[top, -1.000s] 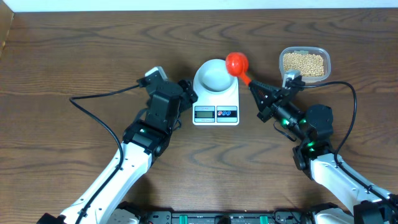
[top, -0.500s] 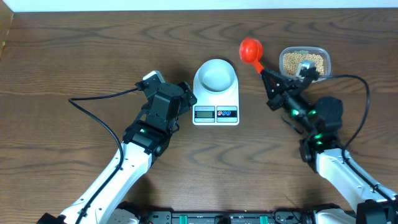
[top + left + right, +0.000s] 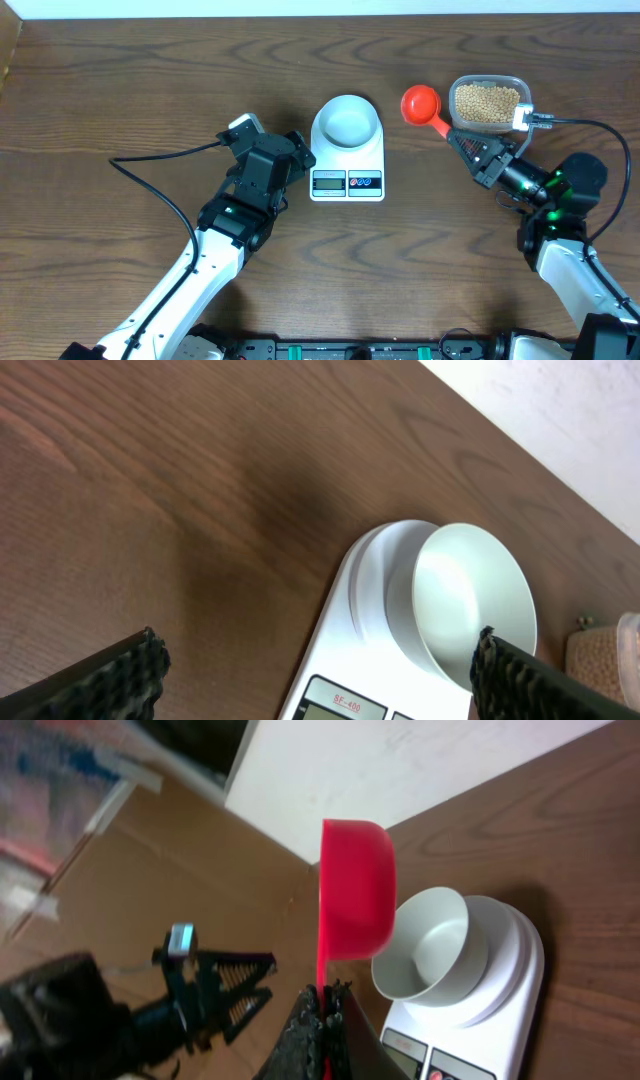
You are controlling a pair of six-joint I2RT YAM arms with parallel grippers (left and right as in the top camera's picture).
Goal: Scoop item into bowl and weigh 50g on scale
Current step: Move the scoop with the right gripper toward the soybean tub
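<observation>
The white bowl [image 3: 347, 122] sits on the white scale [image 3: 347, 172] at the table's middle; it looks empty, also in the left wrist view [image 3: 470, 600] and right wrist view [image 3: 430, 955]. The tan beans [image 3: 488, 102] fill a clear tub [image 3: 490, 80] at the back right. My right gripper [image 3: 470, 148] is shut on the handle of a red scoop [image 3: 420, 103], whose cup hangs between the bowl and the tub, seen side-on in the right wrist view [image 3: 355, 905]. My left gripper [image 3: 298, 150] is open and empty, just left of the scale.
The left arm's black cable [image 3: 160, 170] loops across the table's left half. A white wall edge runs along the far side of the table [image 3: 150, 80].
My right gripper has carried the red scoop from over the bowl's right rim rightward and back toward the bean tub. The left arm has not moved.
</observation>
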